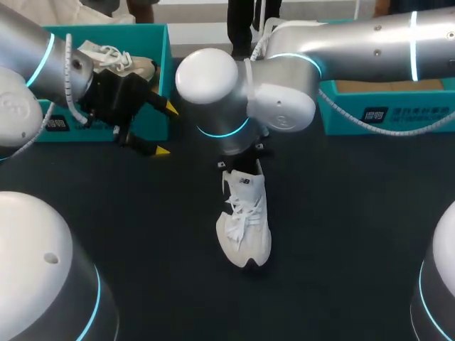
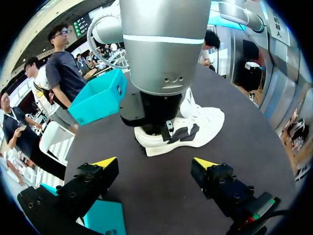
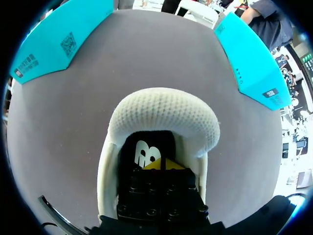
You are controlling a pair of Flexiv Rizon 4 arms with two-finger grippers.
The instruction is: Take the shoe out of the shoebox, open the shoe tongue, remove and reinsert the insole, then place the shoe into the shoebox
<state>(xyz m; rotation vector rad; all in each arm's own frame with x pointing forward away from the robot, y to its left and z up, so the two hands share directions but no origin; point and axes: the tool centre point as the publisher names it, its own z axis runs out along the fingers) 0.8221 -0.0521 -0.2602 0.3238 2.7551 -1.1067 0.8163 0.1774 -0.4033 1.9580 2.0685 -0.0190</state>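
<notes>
Shoe [image 3: 161, 115], its opening around right tool [image 3: 161, 165]

The left arm [image 1: 35, 64] comes in from the left and ends well to the left of the shoe [image 1: 245, 220], off beyond its heel end. The left tool [image 1: 166, 129] points across toward the shoe's heel, its two yellow-tipped fingers spread wide with nothing between them. The right arm [image 1: 370, 50] reaches in past the middle, and its wrist [image 1: 220, 99] turns straight down over the shoe's heel. The right tool [image 3: 161, 169] sits inside the shoe's heel opening.
</notes>
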